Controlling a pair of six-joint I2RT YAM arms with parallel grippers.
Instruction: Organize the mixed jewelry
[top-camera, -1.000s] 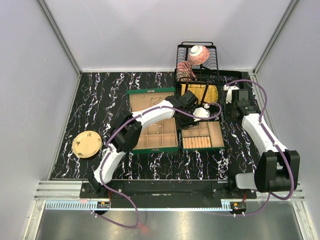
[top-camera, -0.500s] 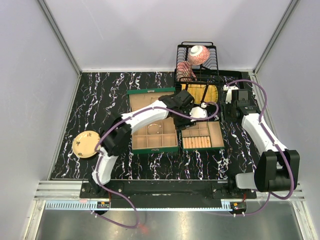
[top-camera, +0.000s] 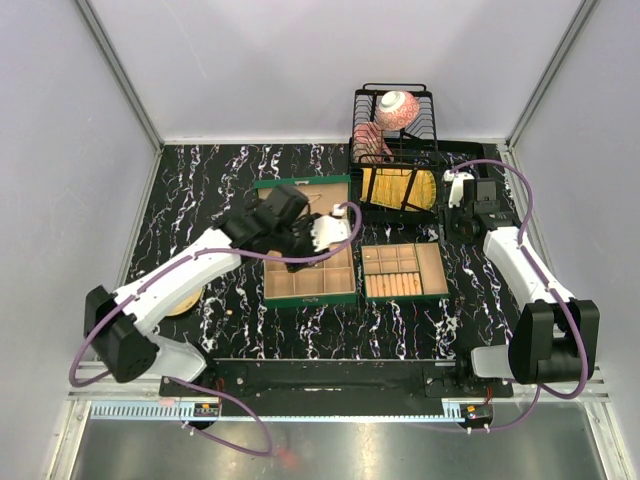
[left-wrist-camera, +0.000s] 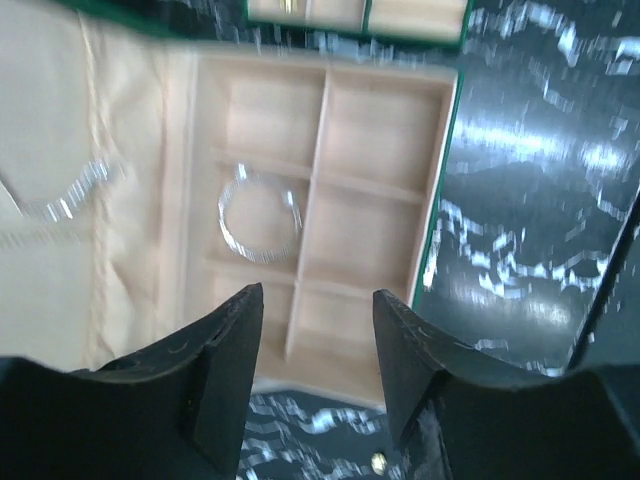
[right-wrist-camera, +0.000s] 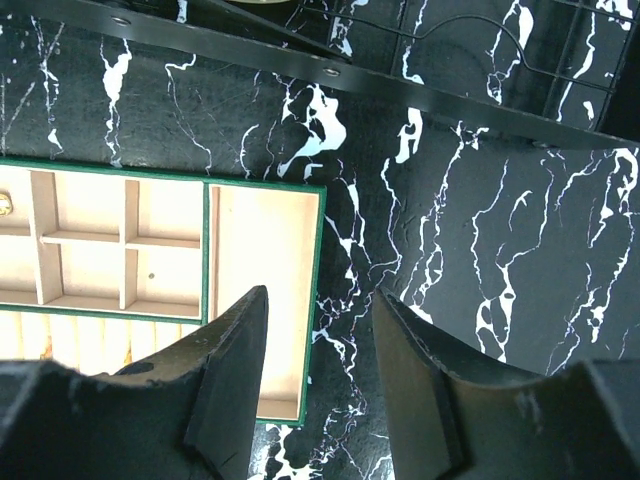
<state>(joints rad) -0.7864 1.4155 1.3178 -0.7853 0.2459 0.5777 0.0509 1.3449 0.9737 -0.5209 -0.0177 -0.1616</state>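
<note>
Sorting looks partly done: a thin wire hoop (left-wrist-camera: 260, 226) lies in one compartment of the larger green box (left-wrist-camera: 440, 200), a chain (left-wrist-camera: 60, 200) rests on its lid lining, and a tiny stud (right-wrist-camera: 150, 277) sits in a cell of the smaller green box (right-wrist-camera: 160, 172). A loose stud (left-wrist-camera: 378, 462) lies on the table (left-wrist-camera: 540, 200) just outside the larger box, so work likely remains. The left gripper (left-wrist-camera: 318, 295) hovers over the hoop, spread and empty; the right gripper (right-wrist-camera: 322, 295), likewise spread and empty, hangs beside the smaller box.

L arm stretched fwd-right, L tool (left-wrist-camera: 315, 300) jaws apart, R arm extended fwd, R tool (right-wrist-camera: 320, 300) jaws apart
</note>
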